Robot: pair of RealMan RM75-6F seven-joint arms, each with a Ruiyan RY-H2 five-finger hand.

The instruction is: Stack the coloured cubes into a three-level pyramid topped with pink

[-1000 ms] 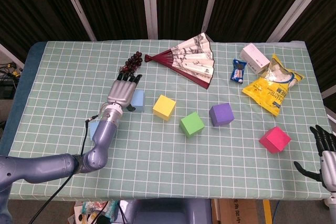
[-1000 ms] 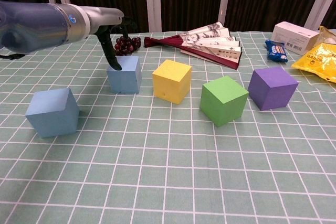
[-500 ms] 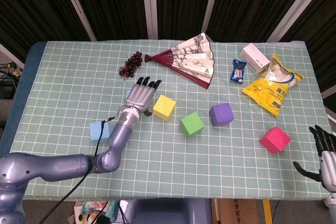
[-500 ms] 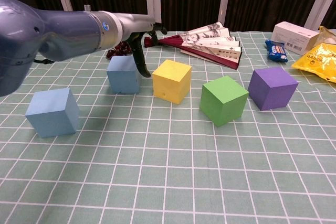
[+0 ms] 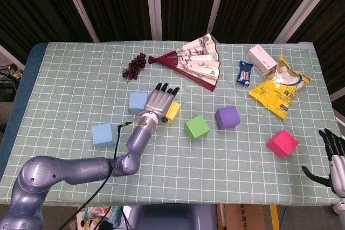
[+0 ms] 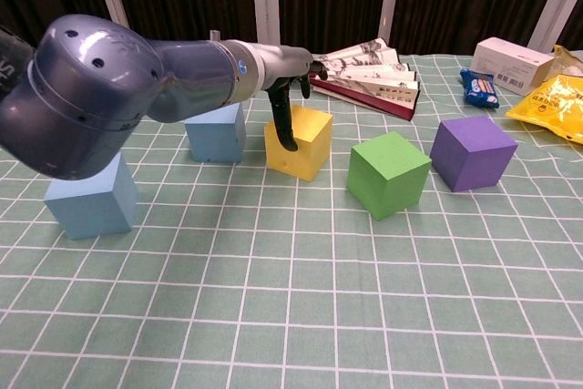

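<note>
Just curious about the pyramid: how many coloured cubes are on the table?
6. Two blue cubes at left, a yellow cube partly under the left hand, a green cube, a purple cube, and a pink cube at right. None seems hidden.

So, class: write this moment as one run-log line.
stage: nothing stacked | left hand: over yellow cube, holding nothing | right hand: open at table edge | pink cube: untouched

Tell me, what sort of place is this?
Probably a robot test room, not a home: dark curtains hang behind a table with a green checked cloth, and odd props lie there, foam-like coloured cubes such as the pink cube and a folding paper fan.
</note>
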